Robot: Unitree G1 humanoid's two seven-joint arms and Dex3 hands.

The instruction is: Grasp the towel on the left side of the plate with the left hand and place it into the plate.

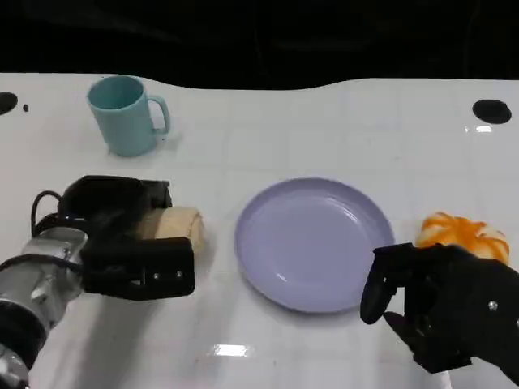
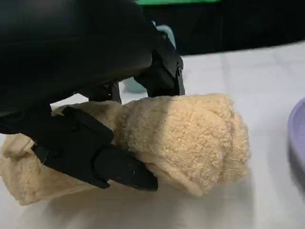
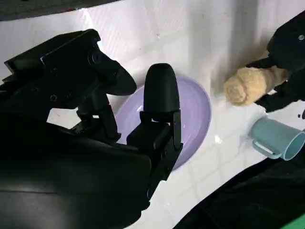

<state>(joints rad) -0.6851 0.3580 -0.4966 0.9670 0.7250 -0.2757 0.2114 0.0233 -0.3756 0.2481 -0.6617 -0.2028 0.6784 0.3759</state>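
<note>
Left hand: closed around the towel, fingers on both sides of the roll as the left wrist view shows; the roll appears still to rest on the desk. Towel: beige terry cloth, rolled into a short cylinder, lying just beside the plate on the side toward the left hand, not touching its rim. Handling, as judged: light, soft and compressible, not slippery, not fragile; it will squash under the fingers and may unroll or sag at a free end, so the hold is best kept across the middle of the roll, where the hand now sits. Plate: lavender, round, shallow, nothing in it. Right hand: at the plate's opposite edge from the towel, holding nothing, fingers loosely curled with gaps between them. Orange-and-white object: beyond the right hand from the plate, near but apart; identity uncertain. Mug: light blue, upright, on the desk farther back than the towel, well apart from the plate.
</note>
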